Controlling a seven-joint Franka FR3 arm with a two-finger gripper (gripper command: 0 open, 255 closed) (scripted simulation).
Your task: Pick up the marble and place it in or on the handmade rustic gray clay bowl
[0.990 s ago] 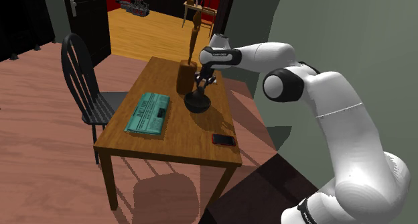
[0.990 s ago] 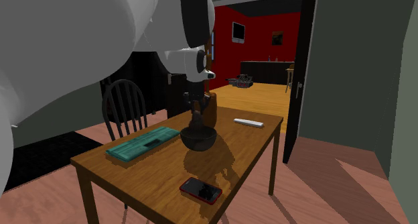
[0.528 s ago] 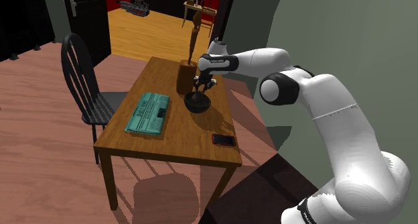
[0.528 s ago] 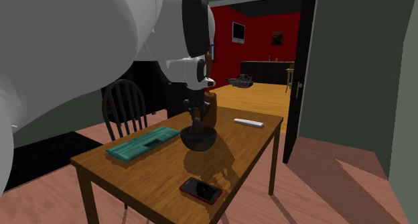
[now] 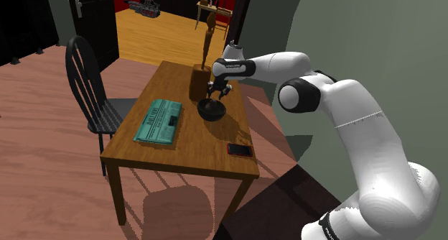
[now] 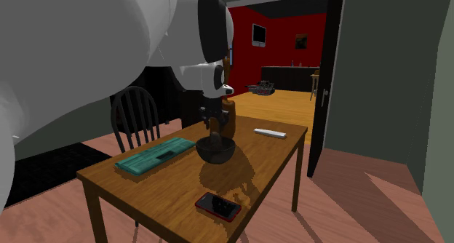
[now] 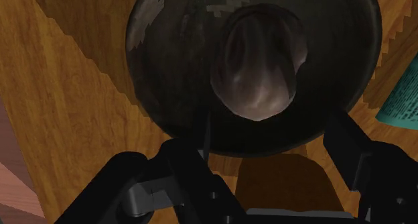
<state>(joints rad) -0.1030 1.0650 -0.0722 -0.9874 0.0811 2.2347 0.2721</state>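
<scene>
Marble [image 7: 258, 63], one, inside one dark bowl [image 7: 167, 75]; two fingers [image 7: 354, 155] apart.

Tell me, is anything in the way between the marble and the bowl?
Nothing visible is. In the wrist view the marble shows within the rim of the dark bowl, straight beyond the open gripper, with nothing between them.

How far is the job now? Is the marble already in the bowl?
Done, as it looks: the marble lies inside the dark bowl. In hand: nothing; the end effector hangs just above the bowl, open and not touching the marble. Left: probably only to lift the arm away.
</scene>
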